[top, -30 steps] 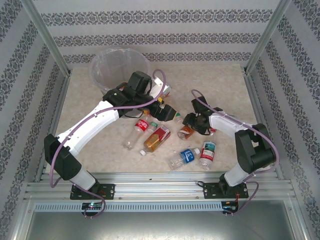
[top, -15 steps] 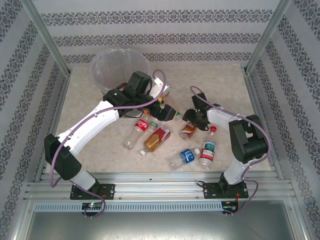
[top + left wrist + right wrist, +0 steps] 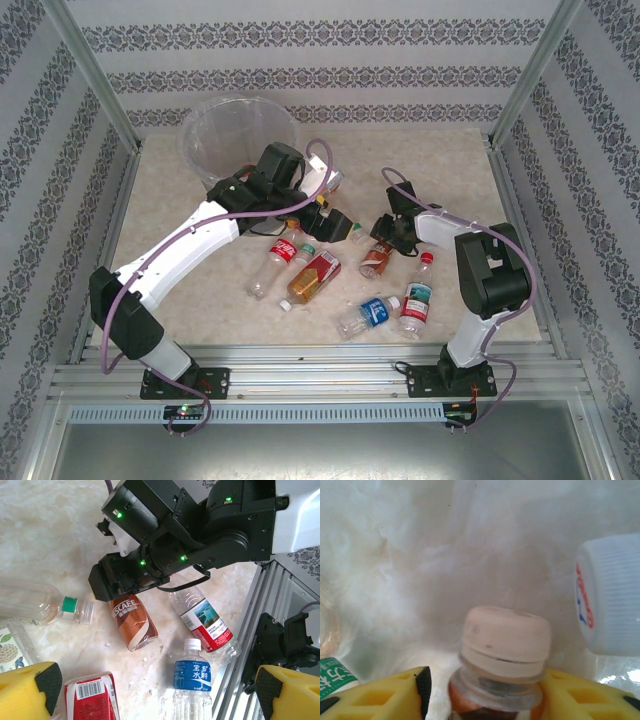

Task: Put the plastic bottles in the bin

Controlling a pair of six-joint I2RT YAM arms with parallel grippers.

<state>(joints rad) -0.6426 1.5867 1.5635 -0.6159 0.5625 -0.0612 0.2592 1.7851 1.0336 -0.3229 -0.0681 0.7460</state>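
Several plastic bottles lie between the arms in front of the bin (image 3: pixel 203 150), which stands at the back left. My right gripper (image 3: pixel 386 238) is low on the table, its jaws set round the neck of a brown-labelled bottle (image 3: pixel 376 261). Up close, that bottle's cream cap (image 3: pixel 505 640) sits between the yellow pads (image 3: pixel 380 697); the right pad touches the neck and a thin gap shows on the left. My left gripper (image 3: pixel 336 222) hangs wide open above the pile, with a blue-labelled bottle (image 3: pixel 192 677) and the brown bottle (image 3: pixel 132 622) beneath it.
A red-and-teal-labelled bottle (image 3: pixel 415 299), a red-labelled one (image 3: pixel 276 262) and an amber one (image 3: pixel 316 275) lie nearby. A white cap (image 3: pixel 610 595) is close to the right jaws. The right arm (image 3: pixel 190 535) is just to the right of the left gripper. A metal rail (image 3: pixel 320 360) borders the near edge.
The right gripper has slid up from the brown bottle's body to its neck, and its jaws have narrowed round it. The left arm has held still and open.
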